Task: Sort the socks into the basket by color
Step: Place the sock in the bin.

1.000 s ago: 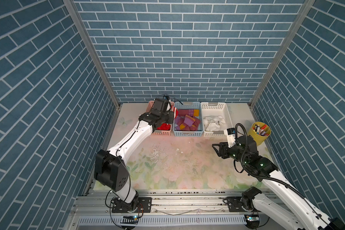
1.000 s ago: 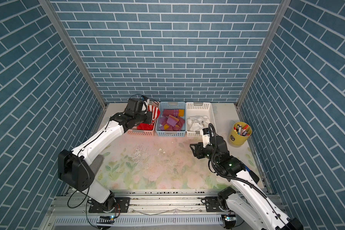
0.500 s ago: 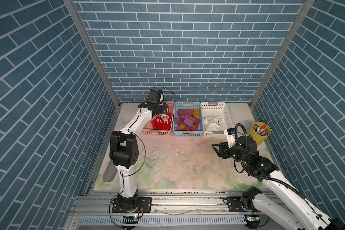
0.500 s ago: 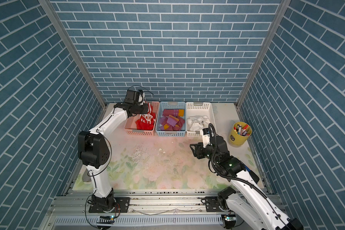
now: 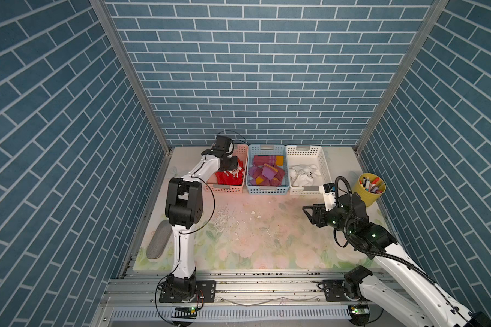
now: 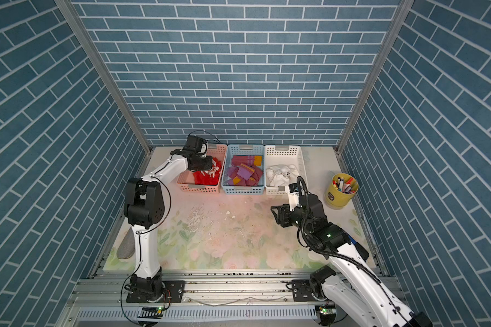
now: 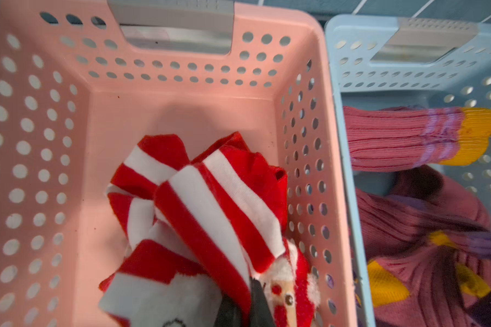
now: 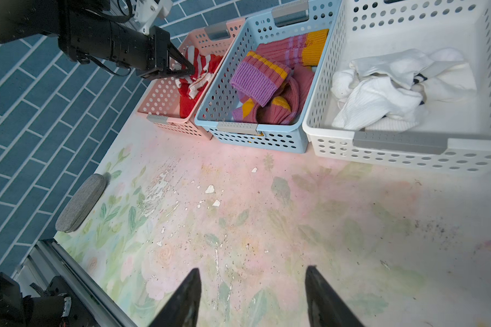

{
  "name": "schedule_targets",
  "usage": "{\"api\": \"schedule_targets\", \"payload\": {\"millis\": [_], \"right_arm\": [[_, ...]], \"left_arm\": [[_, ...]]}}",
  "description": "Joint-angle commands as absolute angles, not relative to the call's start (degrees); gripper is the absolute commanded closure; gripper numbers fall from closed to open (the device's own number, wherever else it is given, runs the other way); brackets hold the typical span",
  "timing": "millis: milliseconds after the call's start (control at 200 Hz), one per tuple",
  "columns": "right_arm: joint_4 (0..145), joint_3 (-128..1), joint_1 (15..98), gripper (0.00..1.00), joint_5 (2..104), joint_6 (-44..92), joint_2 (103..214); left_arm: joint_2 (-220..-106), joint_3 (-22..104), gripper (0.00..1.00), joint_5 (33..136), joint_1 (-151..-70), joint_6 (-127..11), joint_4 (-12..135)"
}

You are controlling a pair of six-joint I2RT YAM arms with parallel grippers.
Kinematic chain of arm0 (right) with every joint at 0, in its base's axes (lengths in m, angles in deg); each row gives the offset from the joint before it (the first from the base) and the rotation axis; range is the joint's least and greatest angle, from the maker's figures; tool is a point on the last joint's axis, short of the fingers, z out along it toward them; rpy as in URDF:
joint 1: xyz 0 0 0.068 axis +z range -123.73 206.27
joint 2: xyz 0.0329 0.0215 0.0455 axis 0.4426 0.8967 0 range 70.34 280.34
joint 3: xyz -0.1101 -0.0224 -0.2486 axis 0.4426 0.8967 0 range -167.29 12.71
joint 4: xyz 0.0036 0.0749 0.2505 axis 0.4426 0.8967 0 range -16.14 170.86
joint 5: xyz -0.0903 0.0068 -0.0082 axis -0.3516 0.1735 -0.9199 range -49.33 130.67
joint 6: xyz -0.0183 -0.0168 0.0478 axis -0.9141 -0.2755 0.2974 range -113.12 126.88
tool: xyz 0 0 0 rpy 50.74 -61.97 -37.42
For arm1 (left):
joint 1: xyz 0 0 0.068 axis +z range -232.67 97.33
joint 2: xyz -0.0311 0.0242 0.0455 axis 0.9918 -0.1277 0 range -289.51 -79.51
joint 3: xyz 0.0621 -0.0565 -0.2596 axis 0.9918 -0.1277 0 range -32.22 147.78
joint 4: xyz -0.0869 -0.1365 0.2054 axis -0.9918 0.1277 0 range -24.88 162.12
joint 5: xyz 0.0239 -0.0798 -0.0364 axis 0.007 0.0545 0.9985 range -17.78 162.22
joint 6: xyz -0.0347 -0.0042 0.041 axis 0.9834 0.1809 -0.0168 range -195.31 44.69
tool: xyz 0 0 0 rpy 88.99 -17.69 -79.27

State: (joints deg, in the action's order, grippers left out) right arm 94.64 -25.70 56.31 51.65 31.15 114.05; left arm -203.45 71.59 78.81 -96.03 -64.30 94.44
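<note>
Your left gripper [image 5: 233, 169] is pinched shut over the pink perforated plastic basket [image 5: 241, 149]. It seems to grip the red sock with white stripes and a Santa face [image 5: 228, 178] by its upper fabric. Your right gripper [image 5: 306, 215] hangs parted and empty above the floral table mat [image 5: 253, 232], well apart from the baskets.

In both top views, the maroon-and-purple ribbed socks with orange patches [image 5: 267, 171] lie in the blue perforated basket [image 5: 267, 189]. The white socks [image 5: 302, 174] lie in the white perforated basket [image 5: 304, 150]. No sock shows loose on the mat. There is only a grey oval pad [image 5: 159, 240] at its edge, which reads as no sock, and a yellow cup of pens [image 5: 370, 195].

In the left wrist view, the dark fingertips [image 7: 257, 294] press together with striped fabric caught between them. The rest of the sock is bunched on the pink basket's floor.

In the right wrist view, your left gripper's tips meet on the red fabric just above the pink basket. The mat in front of the open right jaws is bare of socks.

My judgement is that the sorting is nearly done, with each colour in its own basket. All that is left is to let go of this red sock and draw the left arm clear. The sock's weight already rests inside, so it should drop cleanly.
</note>
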Motion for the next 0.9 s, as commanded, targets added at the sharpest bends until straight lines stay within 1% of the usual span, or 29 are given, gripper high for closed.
{"api": "schedule_targets", "payload": {"millis": [0, 165, 320, 500, 620, 740, 895], "right_arm": [[96.0, -26.0, 56.3, 0.42, 50.8, 33.1, 113.0], [96.2, -26.0, 56.2, 0.41, 50.8, 33.1, 112.7], [96.3, -25.9, 56.2, 0.41, 50.6, 33.1, 112.6], [96.6, -26.1, 56.2, 0.41, 50.5, 33.0, 112.5], [96.8, -26.1, 56.2, 0.41, 50.4, 33.0, 112.4], [96.8, -25.9, 56.2, 0.40, 50.2, 33.0, 112.2], [97.1, -26.1, 56.2, 0.40, 50.3, 32.8, 112.4]], "left_arm": [[-206.0, 73.1, 0.97, 75.7, -95.9, -63.4, 96.7], [-208.5, 74.8, 0.97, 73.5, -95.0, -63.6, 98.6], [-209.8, 75.7, 0.97, 74.1, -93.9, -63.7, 99.3], [-209.9, 77.2, 0.92, 74.5, -93.3, -64.1, 99.9], [-209.1, 79.0, 0.81, 76.1, -92.9, -64.6, 100.7], [-206.5, 77.5, 0.62, 79.5, -92.9, -65.1, 98.9], [-201.2, 73.3, 0.55, 81.3, -92.9, -65.0, 95.3]]}}
